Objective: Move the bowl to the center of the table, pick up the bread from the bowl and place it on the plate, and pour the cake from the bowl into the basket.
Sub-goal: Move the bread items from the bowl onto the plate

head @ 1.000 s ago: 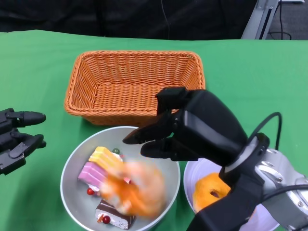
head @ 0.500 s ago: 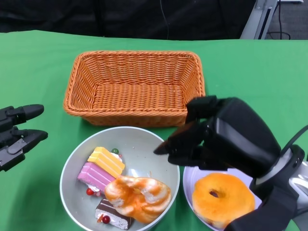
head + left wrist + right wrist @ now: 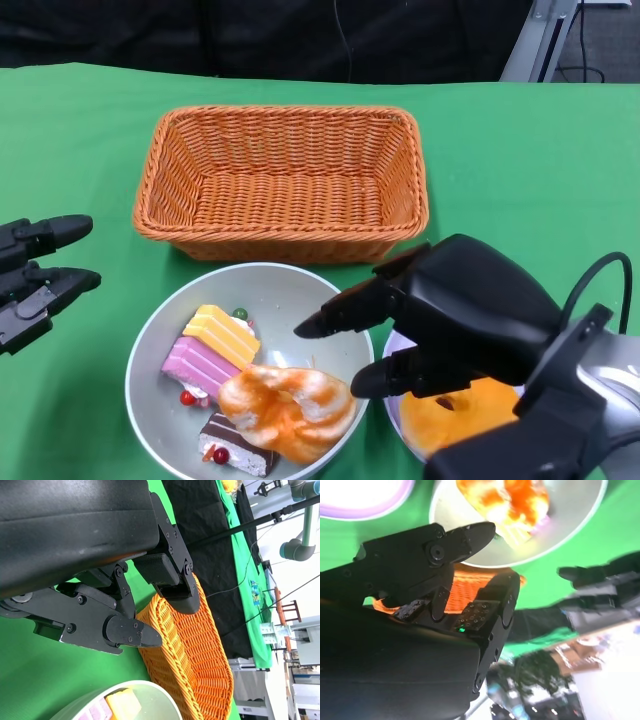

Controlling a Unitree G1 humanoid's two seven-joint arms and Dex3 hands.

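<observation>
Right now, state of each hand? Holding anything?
Left hand: open, fingers apart, holds nothing, off to the side of the bowl.
Right hand: open, fingers spread over the bowl's edge, holds nothing.

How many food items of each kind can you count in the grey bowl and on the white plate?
Glazed orange bread pieces: 2, one in the grey bowl, one ring-shaped on the white plate
Cake slices: 3, yellow, pink, chocolate
Total: 5
</observation>
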